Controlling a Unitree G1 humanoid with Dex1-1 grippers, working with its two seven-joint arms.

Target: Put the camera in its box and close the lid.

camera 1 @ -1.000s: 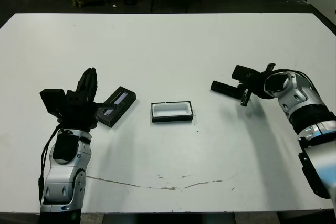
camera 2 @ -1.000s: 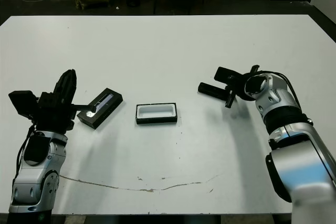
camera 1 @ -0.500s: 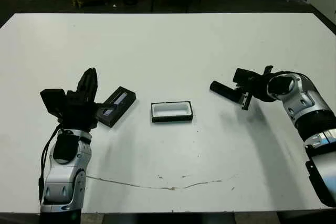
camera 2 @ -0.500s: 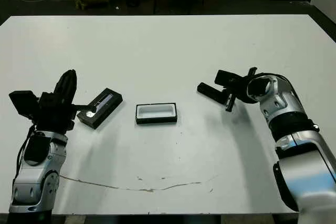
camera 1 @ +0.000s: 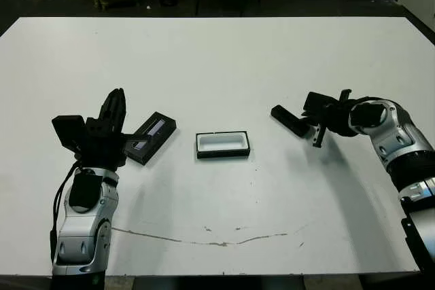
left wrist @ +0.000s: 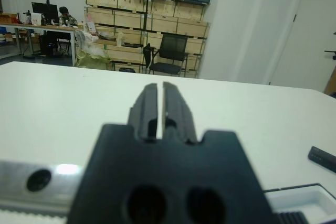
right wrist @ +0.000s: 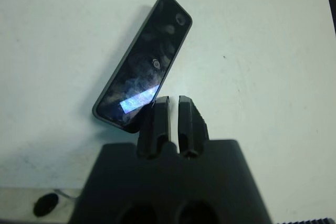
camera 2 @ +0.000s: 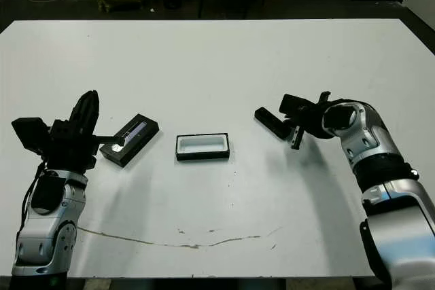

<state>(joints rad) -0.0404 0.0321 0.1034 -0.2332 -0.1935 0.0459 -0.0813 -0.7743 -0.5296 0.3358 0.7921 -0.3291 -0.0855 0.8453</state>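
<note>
White table (camera 1: 217, 52) bare, my right gripper (right wrist: 173, 111), fingers nearly pressed together, seemingly nudges the camera (right wrist: 144, 85); it may skid from the box (camera 1: 223, 145).

open white-lined box (camera 2: 202, 147) mid-table, lid (camera 2: 130, 140) to its left, camera (camera 2: 272, 123) to its right
</note>
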